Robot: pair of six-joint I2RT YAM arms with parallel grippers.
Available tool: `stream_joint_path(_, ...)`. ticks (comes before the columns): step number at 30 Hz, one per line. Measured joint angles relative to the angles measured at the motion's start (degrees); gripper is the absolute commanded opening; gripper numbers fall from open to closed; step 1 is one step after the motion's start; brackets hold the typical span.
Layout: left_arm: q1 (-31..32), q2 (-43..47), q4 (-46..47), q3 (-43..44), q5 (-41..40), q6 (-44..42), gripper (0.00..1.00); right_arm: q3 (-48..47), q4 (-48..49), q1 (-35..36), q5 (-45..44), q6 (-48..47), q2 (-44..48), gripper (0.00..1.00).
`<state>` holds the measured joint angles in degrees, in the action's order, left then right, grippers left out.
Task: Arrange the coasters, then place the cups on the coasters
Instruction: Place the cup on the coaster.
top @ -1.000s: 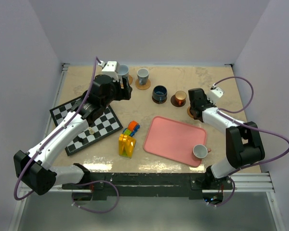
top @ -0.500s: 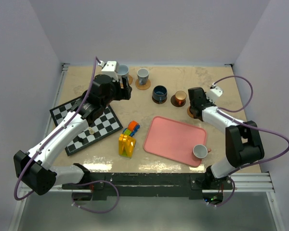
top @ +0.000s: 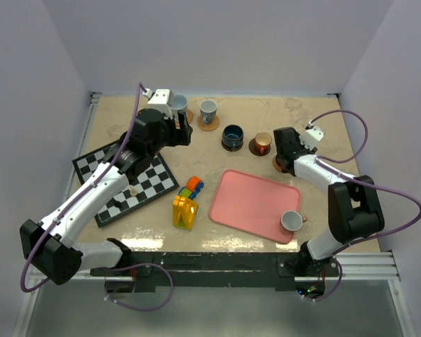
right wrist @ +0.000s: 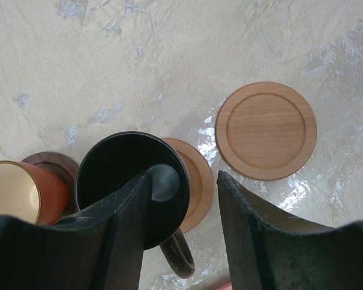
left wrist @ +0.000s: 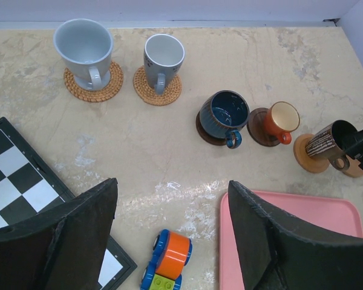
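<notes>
Straddling black cup point(right wrist: 115, 169) rim, R gripper point(right wrist: 183, 181) jaws parted, not pinching; cup sits on tan coaster point(right wrist: 199, 175). L gripper point(left wrist: 172, 184) jaws spread wide, empty.

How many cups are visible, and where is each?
6. Five stand on coasters along the far side: pale blue cup, white cup, navy cup, orange cup, black cup. The grey-white cup sits on the pink tray.

A beige marbled tabletop point(top: 281, 116) carries a black-and-white chessboard point(top: 154, 184) at left, colourful plastic toy blocks point(top: 185, 209) at centre, a pink rectangular tray point(top: 249, 200) at lower right, and round coasters point(right wrist: 266, 130) across the top.
</notes>
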<state>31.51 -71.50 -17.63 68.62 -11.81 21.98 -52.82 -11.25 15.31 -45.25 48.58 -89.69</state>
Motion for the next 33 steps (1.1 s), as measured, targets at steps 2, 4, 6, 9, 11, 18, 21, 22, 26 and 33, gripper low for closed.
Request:
stream_joint_path(2, 0.0, 0.0, 0.0, 0.0, 0.0, 0.0, 0.78, 0.0, -0.2, 0.0, 0.0, 0.0, 0.1, 0.61)
stream_joint_path(4, 0.0, 0.0, 0.1, 0.0, 0.0, -0.2, 0.77, 0.0, -0.5, 0.0, 0.0, -0.3, 0.5, 0.71)
stream_joint_path(6, 0.0, 0.0, 0.1, -0.1, 0.0, -0.5, 0.75, -0.1, -1.0, 0.0, 0.0, -0.5, 1.4, 0.73)
stream_joint_path(9, 0.0, -0.1, 0.0, -0.2, 0.0, -1.2, 0.74, -0.1, -1.3, 0.0, 0.0, -1.2, 5.8, 0.77)
stream_joint_path(11, 0.5, -0.2, 0.0, -0.5, -0.3, -1.9, 0.74, -0.1, -1.0, 0.0, 0.2, -2.2, 10.0, 0.8)
stream_joint_path(18, 11.0, -3.9, 0.9, -1.0, -3.5, -3.7, 0.75, -0.1, 5.0, 0.0, 5.0, -10.4, 25.9, 0.91)
stream_joint_path(21, 16.3, -9.7, 3.7, -0.9, 0.2, -3.2, 0.76, -0.7, 5.8, 0.0, 7.7, -14.4, 30.7, 0.91)
stream_joint_path(22, 17.7, -12.1, 4.2, -0.6, 1.3, -3.0, 0.76, -1.1, 5.6, 0.0, 8.5, -15.7, 32.1, 0.91)
stream_joint_path(26, 23.4, -23.5, 4.1, 4.5, 4.7, -1.7, 0.76, -4.2, 4.8, 0.0, 10.1, -19.5, 36.9, 0.91)
stream_joint_path(33, 31.4, -35.0, 4.8, 11.9, 13.8, 4.5, 0.77, -9.3, 2.6, 0.0, 10.5, -21.7, 42.6, 0.91)
